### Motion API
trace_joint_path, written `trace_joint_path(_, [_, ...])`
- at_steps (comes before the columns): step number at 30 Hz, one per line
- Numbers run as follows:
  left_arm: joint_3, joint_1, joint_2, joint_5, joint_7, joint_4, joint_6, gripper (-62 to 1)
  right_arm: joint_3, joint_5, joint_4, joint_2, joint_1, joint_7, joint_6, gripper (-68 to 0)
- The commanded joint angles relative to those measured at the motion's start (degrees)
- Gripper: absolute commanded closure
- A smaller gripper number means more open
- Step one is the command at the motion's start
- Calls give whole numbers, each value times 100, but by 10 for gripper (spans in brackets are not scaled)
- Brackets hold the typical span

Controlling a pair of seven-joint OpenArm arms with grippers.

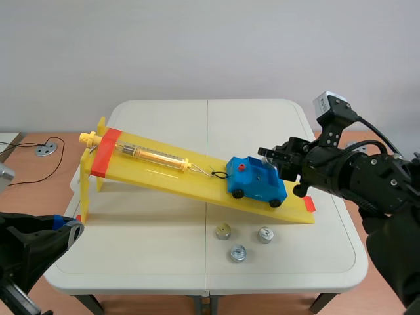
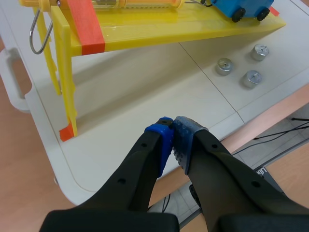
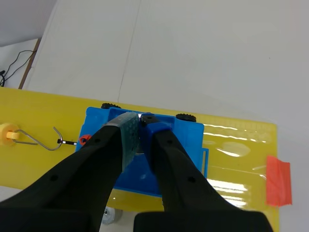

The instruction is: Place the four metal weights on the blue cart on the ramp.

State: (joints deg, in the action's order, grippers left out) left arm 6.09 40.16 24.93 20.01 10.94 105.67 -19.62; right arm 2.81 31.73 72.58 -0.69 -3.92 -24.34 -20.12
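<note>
The blue cart (image 1: 256,180) stands low on the yellow ramp (image 1: 164,172), hooked to an orange spring scale (image 1: 154,156). My right gripper (image 1: 274,157) hangs over the cart's rear bed (image 3: 193,145). Its fingers stand a narrow gap apart, and a glint of a metal weight (image 3: 141,117) shows pressed between the pads. Three more silver weights (image 1: 223,230), (image 1: 265,234), (image 1: 237,252) lie on the table in front of the ramp and appear ahead of the left gripper (image 2: 173,129) as weights (image 2: 224,66). That gripper is shut on nothing at the table's near left corner.
Orange-red tape (image 1: 105,152) crosses the ramp's raised left end, which stands on yellow legs (image 2: 67,92). A red tape mark (image 3: 278,181) sits at its low end. A cable and a round disc (image 1: 44,149) lie on the side desk at left.
</note>
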Motion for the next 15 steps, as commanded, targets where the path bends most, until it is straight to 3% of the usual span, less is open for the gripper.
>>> trace_joint_path(1, [96,-35,4,424,-487,409,-162,-27,-63,472,483,72,-579,800,-90,-6])
trace_joint_path(15, [96,-35,4,424,-485,409,-162,-27,-63,470,-188,232,-944,798,-90,-6])
